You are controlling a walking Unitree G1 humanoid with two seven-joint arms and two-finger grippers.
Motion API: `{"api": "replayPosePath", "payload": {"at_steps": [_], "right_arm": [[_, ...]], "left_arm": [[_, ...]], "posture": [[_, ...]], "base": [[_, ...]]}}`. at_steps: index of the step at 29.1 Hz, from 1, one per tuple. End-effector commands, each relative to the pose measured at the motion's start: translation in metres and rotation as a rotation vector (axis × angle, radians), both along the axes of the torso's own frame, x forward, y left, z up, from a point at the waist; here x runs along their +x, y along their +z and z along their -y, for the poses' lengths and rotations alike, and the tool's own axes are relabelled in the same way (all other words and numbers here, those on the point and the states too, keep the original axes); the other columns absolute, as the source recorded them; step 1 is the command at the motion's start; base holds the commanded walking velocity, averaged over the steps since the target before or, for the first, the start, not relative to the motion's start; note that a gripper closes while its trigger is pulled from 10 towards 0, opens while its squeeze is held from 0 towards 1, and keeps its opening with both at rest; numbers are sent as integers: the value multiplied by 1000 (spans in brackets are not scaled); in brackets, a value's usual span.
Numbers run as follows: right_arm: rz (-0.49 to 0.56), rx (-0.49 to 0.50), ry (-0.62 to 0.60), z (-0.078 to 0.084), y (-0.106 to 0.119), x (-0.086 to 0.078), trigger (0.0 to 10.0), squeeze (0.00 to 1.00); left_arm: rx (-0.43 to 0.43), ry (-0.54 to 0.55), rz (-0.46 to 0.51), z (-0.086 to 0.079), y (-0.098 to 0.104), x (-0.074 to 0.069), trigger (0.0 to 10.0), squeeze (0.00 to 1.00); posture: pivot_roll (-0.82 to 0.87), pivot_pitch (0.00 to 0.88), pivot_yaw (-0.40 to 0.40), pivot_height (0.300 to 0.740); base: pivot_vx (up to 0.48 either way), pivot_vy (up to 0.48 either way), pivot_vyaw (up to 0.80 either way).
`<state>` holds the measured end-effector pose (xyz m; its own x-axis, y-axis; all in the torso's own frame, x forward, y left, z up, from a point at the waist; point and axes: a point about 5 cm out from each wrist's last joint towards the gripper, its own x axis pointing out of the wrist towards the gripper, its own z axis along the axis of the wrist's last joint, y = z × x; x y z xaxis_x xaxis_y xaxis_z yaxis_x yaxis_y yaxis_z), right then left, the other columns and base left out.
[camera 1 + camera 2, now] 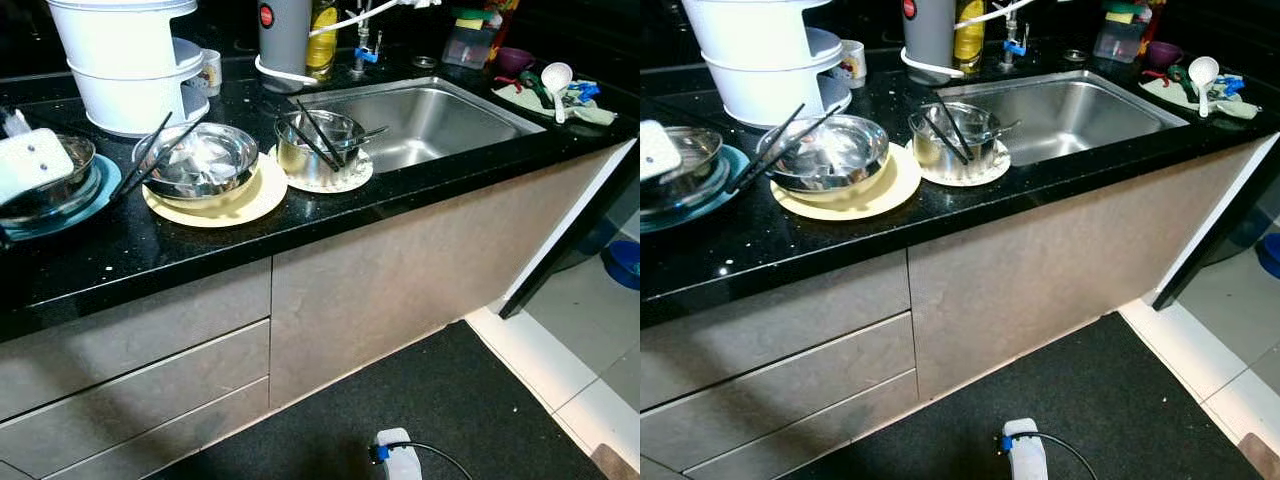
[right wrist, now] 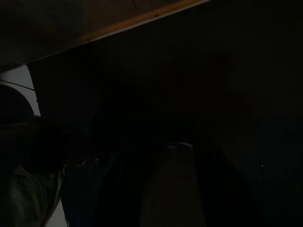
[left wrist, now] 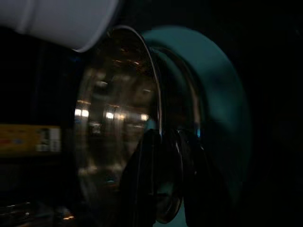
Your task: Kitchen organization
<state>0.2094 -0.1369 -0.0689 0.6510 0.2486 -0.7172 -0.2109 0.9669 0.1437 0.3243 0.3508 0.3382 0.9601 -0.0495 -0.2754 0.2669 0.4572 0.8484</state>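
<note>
At the far left of the black counter (image 1: 400, 195), a steel bowl (image 1: 60, 190) sits on a teal plate (image 1: 100, 185). My left gripper (image 3: 168, 184) is at this bowl: in the left wrist view its black fingers (image 3: 142, 179) stand on either side of the rim, shut on it. The arm's white wrist (image 1: 30, 160) lies over the bowl. A wider steel bowl (image 1: 205, 160) with black chopsticks (image 1: 150, 155) rests on a cream plate (image 1: 255, 195). A small steel bowl (image 1: 315, 145) holding chopsticks and a spoon stands on a small plate (image 1: 350, 180) beside the sink (image 1: 440, 120). The right wrist view is very dark.
A white stacked steamer (image 1: 125, 60) stands behind the bowls, with a grey jug (image 1: 283, 35) and a yellow bottle (image 1: 322, 40) near the tap. A white ladle (image 1: 555, 80) and a purple bowl (image 1: 515, 60) lie right of the sink. Below are drawers (image 1: 130, 360), and my white right gripper is held above the dark mat.
</note>
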Motion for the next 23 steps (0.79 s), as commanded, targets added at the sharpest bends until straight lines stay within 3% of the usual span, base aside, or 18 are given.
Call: {"api": "replayPosePath", "payload": {"at_steps": [1,10,12,16,20,23], "right_arm": [[-30,-3,-6,2,-4,-7,10000,0],[-28,-1,-5,0,-4,-6,10000,0],[-28,-2,-7,1,-4,-6,10000,0],[-28,-2,-8,1,-4,-6,10000,0],[-28,-4,-7,1,-4,-7,10000,0],[-29,-4,-2,1,-4,-7,10000,0]], "left_arm": [[-9,14,-71,-5,-15,0,0,0],[-6,16,-51,-7,-9,-1,0,0],[25,28,17,-8,7,-3,0,0],[52,30,60,-8,20,-6,0,0],[59,17,199,-1,58,-14,0,0],[80,26,250,0,71,-17,0,0]], "posture": [[8,159,-41,740],[8,159,-38,740],[9,159,-39,740],[4,162,-36,740],[10,162,-42,740],[10,162,-42,740]], "base": [[0,0,0],[0,0,0],[0,0,0],[0,0,0],[0,0,0],[0,0,0]]}}
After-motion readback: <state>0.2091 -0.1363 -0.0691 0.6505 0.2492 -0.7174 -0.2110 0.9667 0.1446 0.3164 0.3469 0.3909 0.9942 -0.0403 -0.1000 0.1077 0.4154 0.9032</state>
